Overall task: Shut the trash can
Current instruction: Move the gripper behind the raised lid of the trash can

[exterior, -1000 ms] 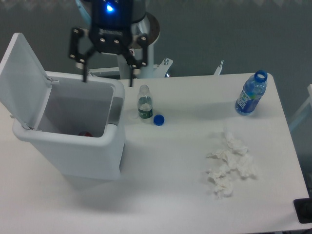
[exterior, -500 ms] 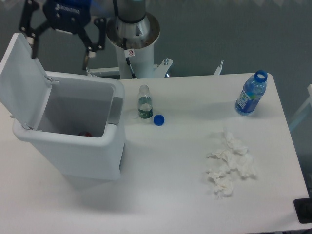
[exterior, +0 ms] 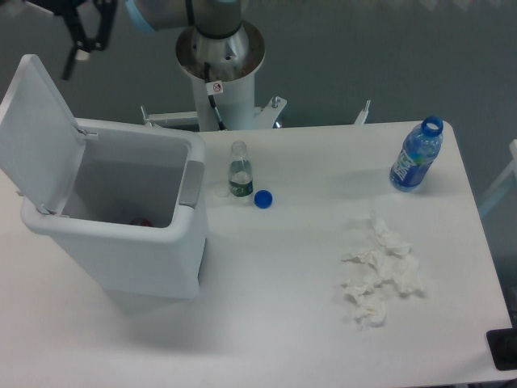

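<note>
The trash can (exterior: 145, 255) is a large white bin at the table's left, and its flat lid (exterior: 40, 133) is swung up and back on the left side, leaving the mouth uncovered. A grey latch tab (exterior: 191, 184) sits on the right rim. Something small and red (exterior: 141, 221) lies at the bottom inside. My gripper (exterior: 81, 32) is high at the top left, above and behind the raised lid and apart from it. Only one dark finger (exterior: 74, 55) shows, splayed outward with nothing in it; the rest is cut off by the frame edge.
A small capless bottle (exterior: 240, 172) and a blue cap (exterior: 262, 198) sit just right of the bin. A blue-labelled water bottle (exterior: 416, 158) stands at the far right. Crumpled tissues (exterior: 380, 275) lie right of centre. The robot's base column (exterior: 220, 56) rises behind the table.
The gripper has swung left and up, from above the bin's back rim to the top left corner beyond the lid, partly leaving the frame. The bin and its lid have not moved.
</note>
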### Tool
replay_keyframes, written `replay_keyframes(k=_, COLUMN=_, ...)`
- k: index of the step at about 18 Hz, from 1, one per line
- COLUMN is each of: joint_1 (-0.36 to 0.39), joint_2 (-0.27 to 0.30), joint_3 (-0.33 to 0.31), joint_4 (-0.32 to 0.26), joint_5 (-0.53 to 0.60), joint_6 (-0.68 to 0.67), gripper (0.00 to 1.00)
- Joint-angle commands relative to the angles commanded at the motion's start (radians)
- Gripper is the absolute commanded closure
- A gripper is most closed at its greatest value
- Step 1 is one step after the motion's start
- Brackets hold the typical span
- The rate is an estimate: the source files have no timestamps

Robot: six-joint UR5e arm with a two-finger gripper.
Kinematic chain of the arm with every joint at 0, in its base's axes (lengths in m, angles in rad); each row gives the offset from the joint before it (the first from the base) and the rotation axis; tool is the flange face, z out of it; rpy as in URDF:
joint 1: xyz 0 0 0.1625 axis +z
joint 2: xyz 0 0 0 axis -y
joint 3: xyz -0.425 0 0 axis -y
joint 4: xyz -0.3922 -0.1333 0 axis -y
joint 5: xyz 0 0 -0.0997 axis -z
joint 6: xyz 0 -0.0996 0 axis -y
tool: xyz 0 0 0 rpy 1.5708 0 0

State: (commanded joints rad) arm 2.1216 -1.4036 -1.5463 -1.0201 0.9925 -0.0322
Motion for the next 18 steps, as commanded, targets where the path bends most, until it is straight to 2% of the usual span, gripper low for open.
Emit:
replay_keyframes(k=6, joint_1=-0.037, joint_2=0.000, joint_3=-0.001, joint_4=0.000, joint_5=-0.063, joint_6=0.003, gripper=0.00)
replay_keyframes(k=14, joint_1=-0.106, joint_2=-0.041, joint_3=-0.006, joint_4=0.003, joint_5=-0.089, joint_6=0.011, gripper=0.00)
replay_keyframes(k=18, joint_1=-0.146, joint_2=-0.083, joint_3=-0.006, joint_4=0.005, joint_5=-0.089, joint_6=0.026, gripper=0.00)
